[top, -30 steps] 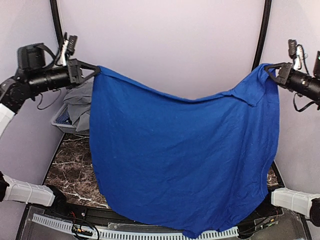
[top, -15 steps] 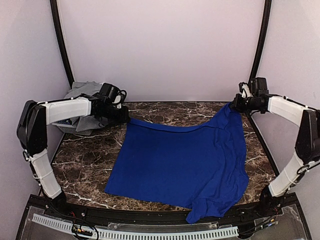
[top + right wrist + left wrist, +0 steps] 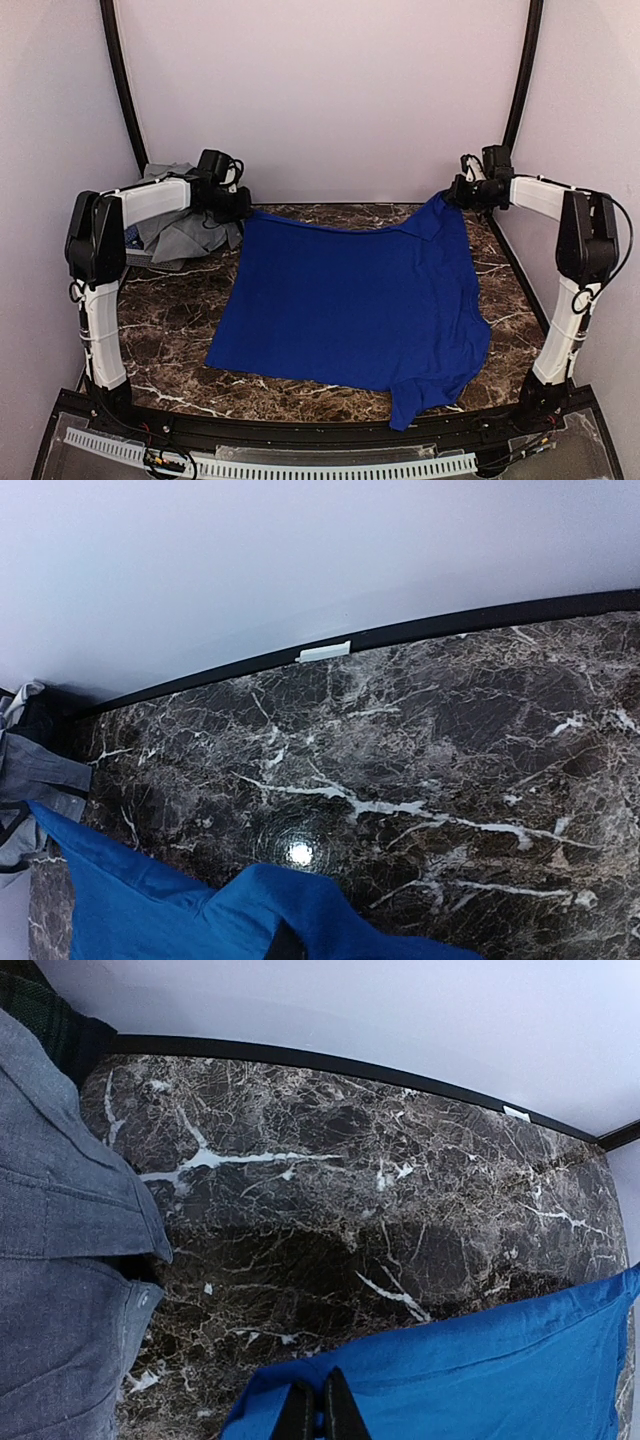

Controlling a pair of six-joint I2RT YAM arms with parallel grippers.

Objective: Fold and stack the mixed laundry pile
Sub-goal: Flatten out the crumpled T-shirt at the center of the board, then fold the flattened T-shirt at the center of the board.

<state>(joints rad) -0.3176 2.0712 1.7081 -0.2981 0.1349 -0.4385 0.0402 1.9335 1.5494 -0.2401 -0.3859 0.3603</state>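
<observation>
The dark marble table (image 3: 165, 330), veined in white, fills the floor of the white-walled cell. Most of it lies under the blue T-shirt (image 3: 350, 300), a plain royal-blue sheet with no print showing on the side that faces up. The T-shirt is spread across the centre of the table. It lies nearly flat on its 9 o'clock half, with only faint creases. The 3 o'clock half is rumpled, with long folds running from 1 o'clock toward 5 o'clock, and there a bunched corner reaches the black near rim. Its far edge sags in a shallow curve between two raised corners.

At 10 o'clock a grey shirt (image 3: 180, 232) sits heaped against the wall, well clear of the table's centre. In the left wrist view, the grey shirt (image 3: 60, 1290) shows a stitched placket and a button, and a dark-green plaid piece (image 3: 50, 1020) peeks out behind it.

Both arms stretch along the side walls to the far corners. The left gripper (image 3: 243, 207) holds the T-shirt's 11 o'clock corner; in its own camera the two fingers (image 3: 298, 1418) stand pressed together on the blue hem. The right gripper (image 3: 452, 192) pinches the 1 o'clock corner, where the cloth tents up off the marble. In its wrist view blue fabric (image 3: 200, 910) drapes over the fingers and hides most of them.

A small white tab (image 3: 323, 651) sits on the table's black far rim.
</observation>
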